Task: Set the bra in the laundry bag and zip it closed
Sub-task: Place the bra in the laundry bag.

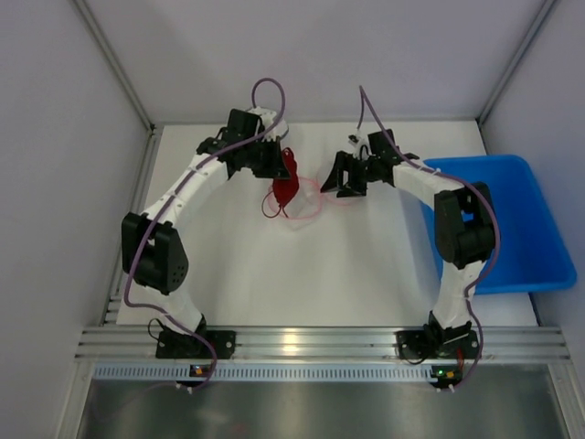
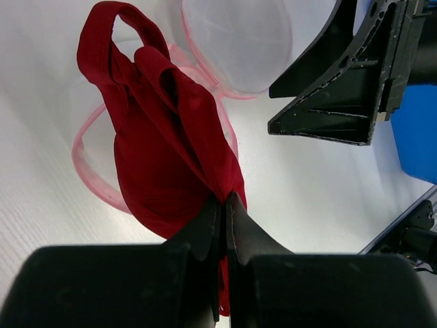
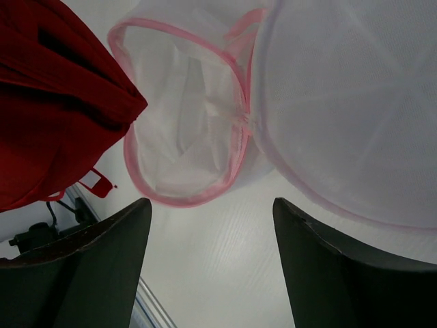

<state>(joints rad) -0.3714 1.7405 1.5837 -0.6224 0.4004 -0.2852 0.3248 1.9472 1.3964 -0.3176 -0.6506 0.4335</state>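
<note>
The red bra (image 1: 285,187) hangs bunched from my left gripper (image 1: 274,166), which is shut on its fabric (image 2: 164,137); the fingertips (image 2: 217,212) pinch the cloth. Beneath and beside it lies the white mesh laundry bag (image 1: 309,207) with pink trim, unzipped. Its open mouth (image 3: 184,137) and round flap (image 3: 348,102) fill the right wrist view, with the bra (image 3: 48,102) at the left. My right gripper (image 1: 344,179) stands open just right of the bag, low over the table. Nothing lies between its fingers (image 3: 102,260). It also shows in the left wrist view as the right gripper (image 2: 341,89).
A blue bin (image 1: 521,229) sits at the table's right edge, beside the right arm. White walls and an aluminium frame enclose the table on the left, back and right.
</note>
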